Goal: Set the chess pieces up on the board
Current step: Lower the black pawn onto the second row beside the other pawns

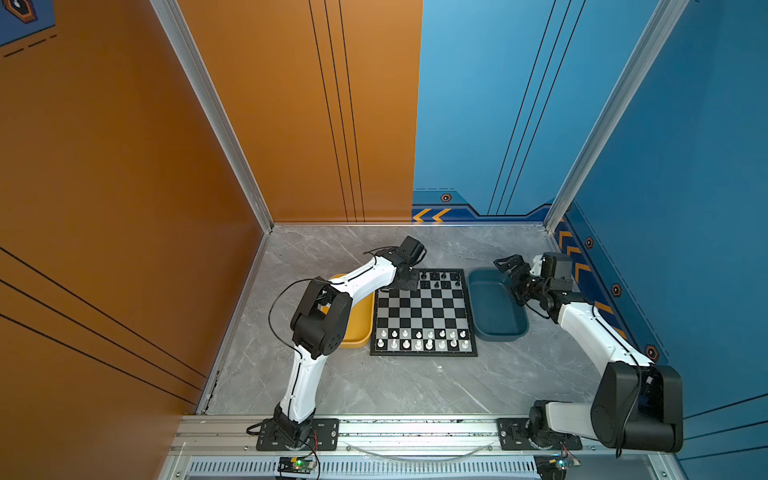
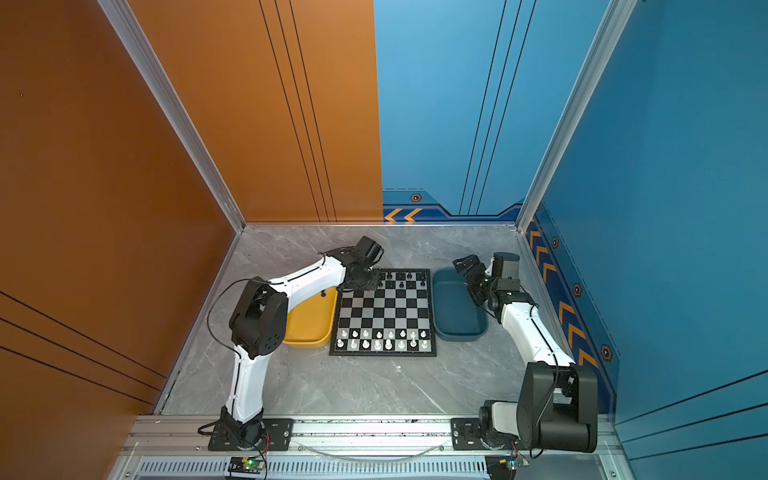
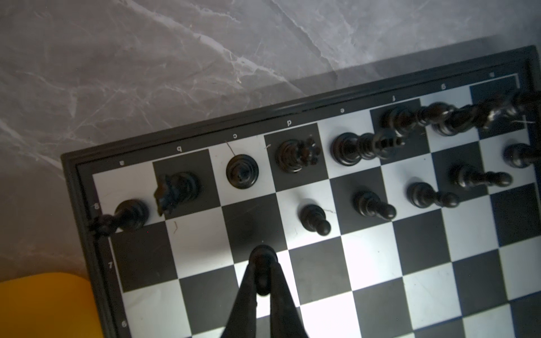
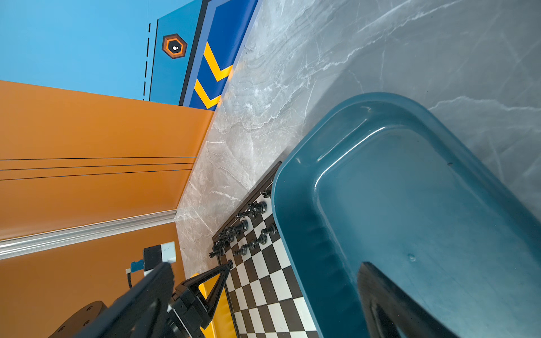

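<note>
So, nearest the camera the white chessmen (image 1: 422, 338) sit in the two closest rows of the board (image 1: 424, 311), with the yellow tray (image 1: 358, 328) on its left and the dark blue tray (image 1: 496, 309) on its right. Further back, the black chess pieces (image 3: 295, 155) stand along the far two rows. The left gripper (image 3: 263, 267) is pinched tight on a black pawn (image 3: 263, 254) over the c-file, next to the other pawns. The right gripper (image 1: 504, 262) hangs over the blue tray's far end, fingers spread wide, holding nothing.
</note>
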Available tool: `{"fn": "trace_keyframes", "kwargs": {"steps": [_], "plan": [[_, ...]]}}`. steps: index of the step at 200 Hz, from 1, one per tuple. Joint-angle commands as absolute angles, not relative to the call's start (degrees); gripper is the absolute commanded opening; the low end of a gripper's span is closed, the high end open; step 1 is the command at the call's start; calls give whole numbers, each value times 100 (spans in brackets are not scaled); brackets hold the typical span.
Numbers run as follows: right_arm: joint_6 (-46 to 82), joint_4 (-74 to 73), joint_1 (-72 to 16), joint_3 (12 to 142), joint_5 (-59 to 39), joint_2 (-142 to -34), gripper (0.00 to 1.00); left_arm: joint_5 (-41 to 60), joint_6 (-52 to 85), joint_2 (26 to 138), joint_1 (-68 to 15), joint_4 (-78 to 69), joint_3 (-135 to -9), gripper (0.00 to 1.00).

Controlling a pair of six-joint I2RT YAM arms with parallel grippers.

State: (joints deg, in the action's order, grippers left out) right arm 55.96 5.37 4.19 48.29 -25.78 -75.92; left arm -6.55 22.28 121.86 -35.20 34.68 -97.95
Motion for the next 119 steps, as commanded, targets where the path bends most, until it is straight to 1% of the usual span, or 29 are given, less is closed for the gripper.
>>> {"fn": "trace_keyframes", "kwargs": {"steps": [1, 119], "plan": [[5651, 485, 457, 4806, -2667, -7638, 100, -659, 2131, 12360, -3498, 3673, -9999, 0], [5625, 536, 510, 4804, -2698, -7626, 100, -755, 2118, 12629, -3437, 3709, -10160, 0]]}}
